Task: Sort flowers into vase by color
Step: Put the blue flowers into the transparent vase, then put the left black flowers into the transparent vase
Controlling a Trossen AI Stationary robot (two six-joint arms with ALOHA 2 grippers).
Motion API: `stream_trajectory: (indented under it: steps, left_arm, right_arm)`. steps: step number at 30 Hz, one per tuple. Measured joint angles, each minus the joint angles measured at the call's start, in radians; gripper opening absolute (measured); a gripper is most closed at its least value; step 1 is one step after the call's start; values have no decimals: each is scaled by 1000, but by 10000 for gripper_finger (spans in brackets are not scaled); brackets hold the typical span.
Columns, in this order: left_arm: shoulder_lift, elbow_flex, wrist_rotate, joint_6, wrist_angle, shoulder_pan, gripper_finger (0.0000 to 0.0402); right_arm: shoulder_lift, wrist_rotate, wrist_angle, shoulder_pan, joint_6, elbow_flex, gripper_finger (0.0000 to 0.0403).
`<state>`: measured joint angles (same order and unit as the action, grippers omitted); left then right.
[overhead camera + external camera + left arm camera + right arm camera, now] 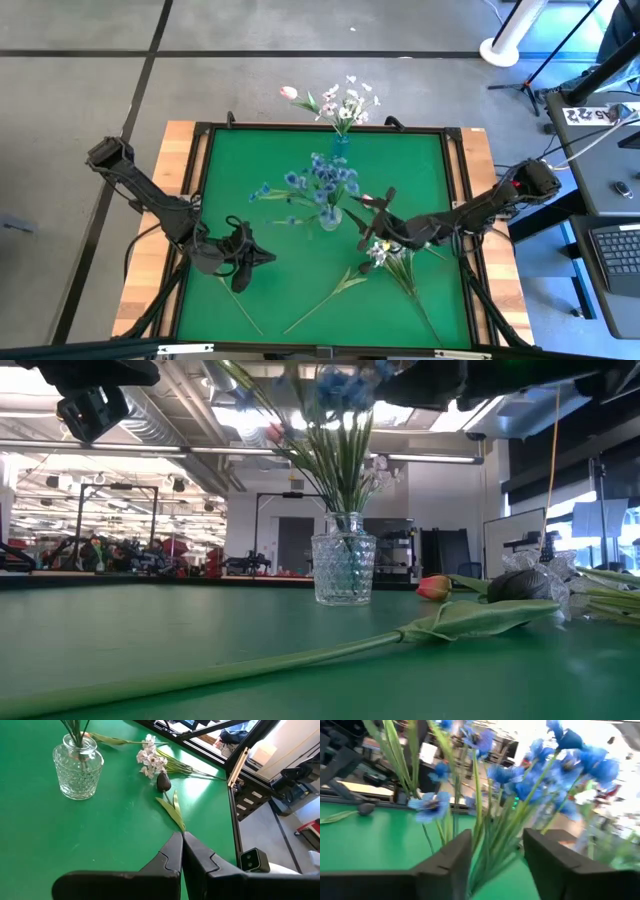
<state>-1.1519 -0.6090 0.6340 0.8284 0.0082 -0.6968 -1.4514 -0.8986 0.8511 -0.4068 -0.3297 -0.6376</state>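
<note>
While the left pincer (268, 258) hovers closed at the bench's (260, 175) 8 o'clock, the right pincer (362, 218) moves open just right of the blue flowers (318, 185) in the central glass vase (331, 217).

Grey floor (90, 90) w/ dark seams is lying round the green-topped bench (250, 160), a keyboard (615, 252) sitting on a side desk, ceiling lights (235, 420) glowing.

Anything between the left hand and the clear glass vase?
No. High view shows bare green mat between the left hand and the clear vase of blue flowers.
</note>
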Motion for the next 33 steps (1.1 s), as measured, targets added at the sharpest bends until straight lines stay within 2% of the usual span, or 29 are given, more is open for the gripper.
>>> stream_trajectory:
  steps: [6,12,15,17,19,23,29,33]
  left_arm:
    - [0,0,-21,2,0,0,0]
    - [0,0,-105,0,-9,-1,0]
    - [0,0,-169,-2,-9,-4,0]
    - [0,0,-212,-61,-13,-19,0]
    - [0,0,-227,-129,-38,-43,0]
    - [0,0,-238,-129,-45,-70,0]
    - [-46,-1,-310,-37,-50,-118,0]
    - [-118,-1,-376,132,-71,-140,0]
  right_arm:
    - [47,-202,-17,-142,-17,0,262]
    - [91,-287,-7,-303,-10,0,303]
    - [93,-282,20,-373,14,-1,307]
    - [93,-255,20,-411,30,-1,307]
    - [93,-242,15,-440,35,-1,307]
    - [93,-264,10,-483,21,-1,307]
    - [93,-285,12,-490,19,-1,307]
    - [93,-284,12,-490,42,-1,307]
